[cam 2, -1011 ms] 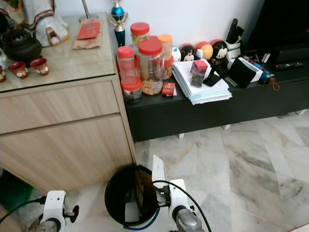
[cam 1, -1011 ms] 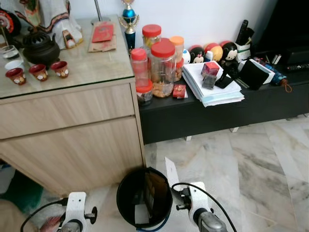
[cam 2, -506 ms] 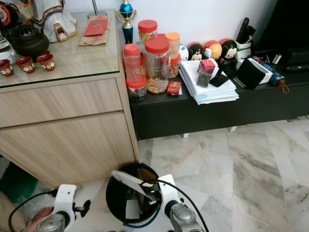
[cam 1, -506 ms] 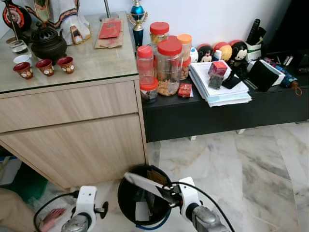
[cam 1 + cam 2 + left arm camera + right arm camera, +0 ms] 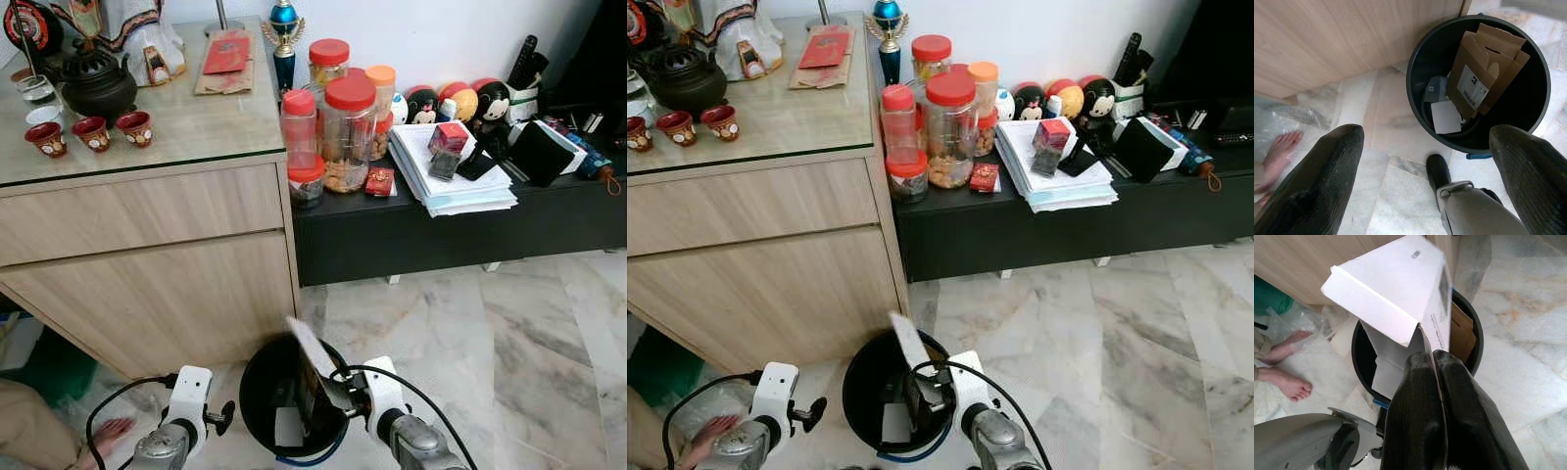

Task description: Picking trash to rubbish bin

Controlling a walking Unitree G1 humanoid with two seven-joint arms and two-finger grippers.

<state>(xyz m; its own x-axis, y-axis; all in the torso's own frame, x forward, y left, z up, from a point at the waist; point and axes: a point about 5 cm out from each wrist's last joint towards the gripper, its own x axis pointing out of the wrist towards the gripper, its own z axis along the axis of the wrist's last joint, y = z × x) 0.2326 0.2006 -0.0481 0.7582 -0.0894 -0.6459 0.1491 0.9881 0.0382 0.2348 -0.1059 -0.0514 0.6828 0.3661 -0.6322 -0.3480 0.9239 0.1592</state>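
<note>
White flat cardboard box (image 5: 1400, 298): pinched between closed fingers of right gripper (image 5: 1436, 363), tipped from level to steep slant since half second before, lower end over round black plastic bin (image 5: 257, 387). Not yet dropped. Left gripper (image 5: 1425, 161): fingers wide apart, empty, beside bin.

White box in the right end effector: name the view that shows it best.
Right wrist view: the white box looms large, pinched between the fingers above the bin. Both eye views show it small and edge-on.

Marble floor (image 5: 509, 343): black bin (image 5: 257, 392) beside wooden cabinet (image 5: 147, 264); person's bare foot (image 5: 1278, 152) nearby.
</note>
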